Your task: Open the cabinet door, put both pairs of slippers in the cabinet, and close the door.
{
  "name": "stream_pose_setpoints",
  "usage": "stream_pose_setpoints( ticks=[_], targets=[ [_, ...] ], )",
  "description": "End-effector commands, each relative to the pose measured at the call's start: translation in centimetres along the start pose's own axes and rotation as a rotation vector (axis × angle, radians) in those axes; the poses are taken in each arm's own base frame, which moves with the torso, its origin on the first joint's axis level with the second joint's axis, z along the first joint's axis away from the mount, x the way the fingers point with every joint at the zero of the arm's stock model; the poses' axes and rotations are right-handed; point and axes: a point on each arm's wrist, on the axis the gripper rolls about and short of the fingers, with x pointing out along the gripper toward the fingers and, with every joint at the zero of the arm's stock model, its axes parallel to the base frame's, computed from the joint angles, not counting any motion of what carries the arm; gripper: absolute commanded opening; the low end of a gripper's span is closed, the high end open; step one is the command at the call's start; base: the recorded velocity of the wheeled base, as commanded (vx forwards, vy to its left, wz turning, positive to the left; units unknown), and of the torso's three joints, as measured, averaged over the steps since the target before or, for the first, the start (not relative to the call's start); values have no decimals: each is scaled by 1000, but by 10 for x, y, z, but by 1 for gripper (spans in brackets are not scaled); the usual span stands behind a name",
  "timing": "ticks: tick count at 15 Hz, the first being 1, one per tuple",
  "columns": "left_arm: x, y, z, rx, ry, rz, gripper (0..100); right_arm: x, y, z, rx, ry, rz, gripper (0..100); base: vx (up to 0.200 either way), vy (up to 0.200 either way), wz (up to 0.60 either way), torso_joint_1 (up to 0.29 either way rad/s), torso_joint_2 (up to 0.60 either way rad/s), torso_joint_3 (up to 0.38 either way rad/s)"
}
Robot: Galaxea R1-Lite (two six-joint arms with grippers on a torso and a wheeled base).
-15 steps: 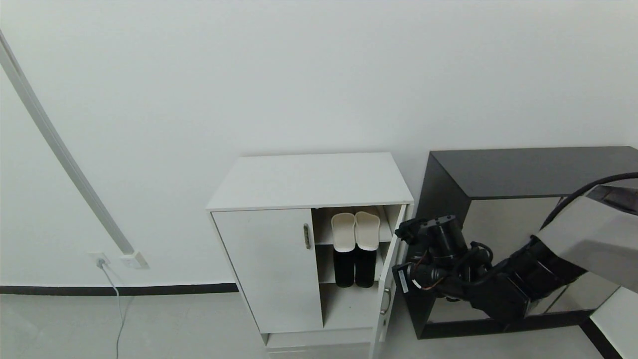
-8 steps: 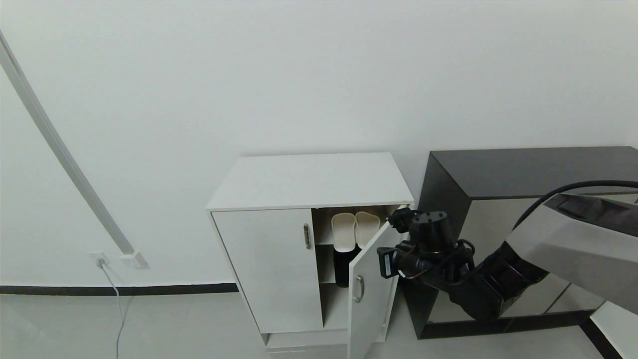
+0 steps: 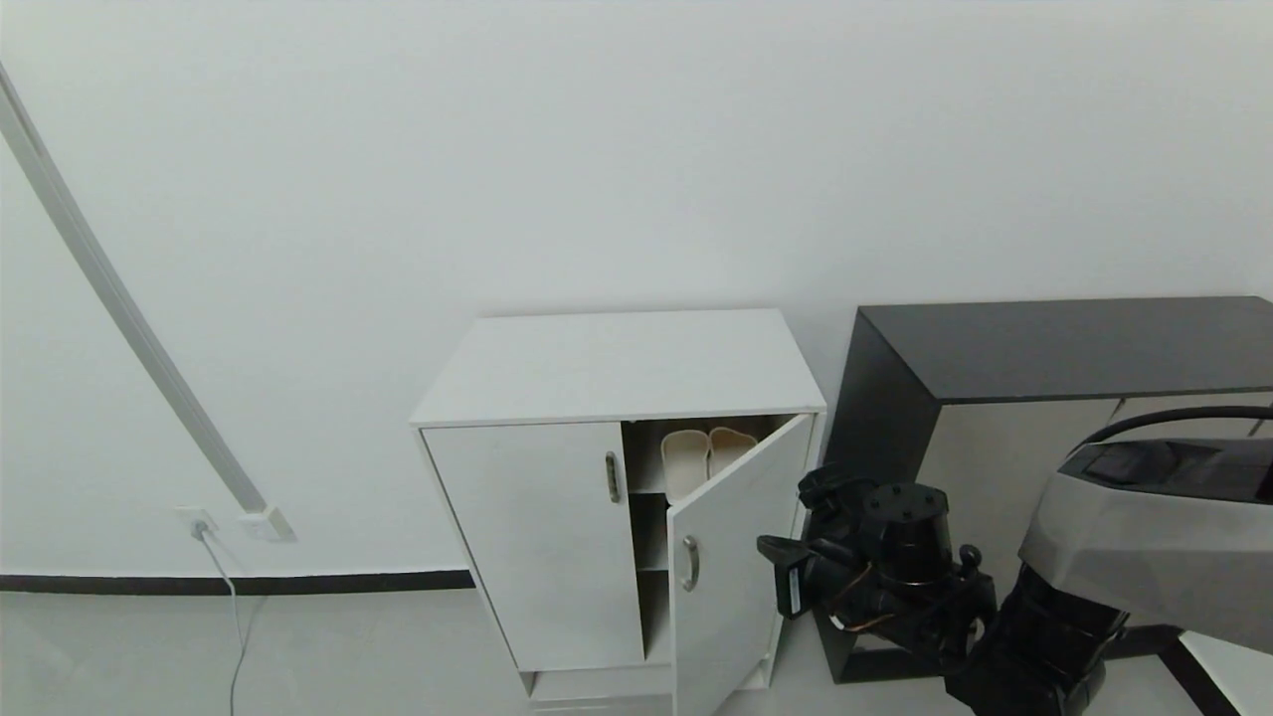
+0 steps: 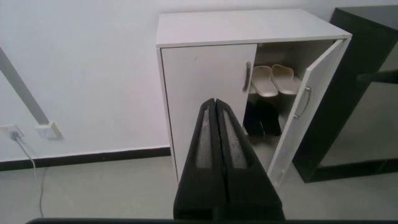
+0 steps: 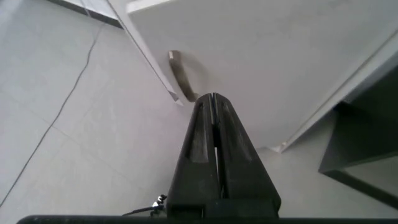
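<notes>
Half shut, the cabinet door (image 3: pixel 741 557) lies at nine o'clock of my right pincer (image 3: pixel 768 544), which is closed on nothing near its outer face. Slippers (image 4: pixel 273 79) sit inside. My left pincer (image 4: pixel 215 102), closed too, is farther off.

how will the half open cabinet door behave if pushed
The door looks a stiff panel, likely swinging freely on its hinged right edge. Its smooth face may let the right gripper slide; pushing near the handle seems easiest.
</notes>
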Motion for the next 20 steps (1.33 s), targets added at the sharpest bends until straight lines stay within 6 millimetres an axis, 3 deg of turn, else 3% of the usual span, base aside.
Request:
stream_pose_setpoints(
  ticks=[1, 4, 12, 20],
  targets=[
    [0, 0, 0, 0, 3, 1, 0, -2, 1, -4, 0, 16, 3, 0, 200, 0, 0, -7, -7, 7],
    [0, 0, 0, 0, 1, 1, 0, -2, 5, -5, -4, 21, 13, 0, 200, 0, 0, 10, 4, 2],
    [0, 0, 0, -2, 3, 1, 0, 0, 9, -6, -9, 22, 30, 0, 0, 0, 0, 0, 0, 0],
    [0, 0, 0, -5, 2, 9, 0, 32, -2, -4, 0, -22, 11, 0, 0, 0, 0, 0, 0, 0]
  ],
)
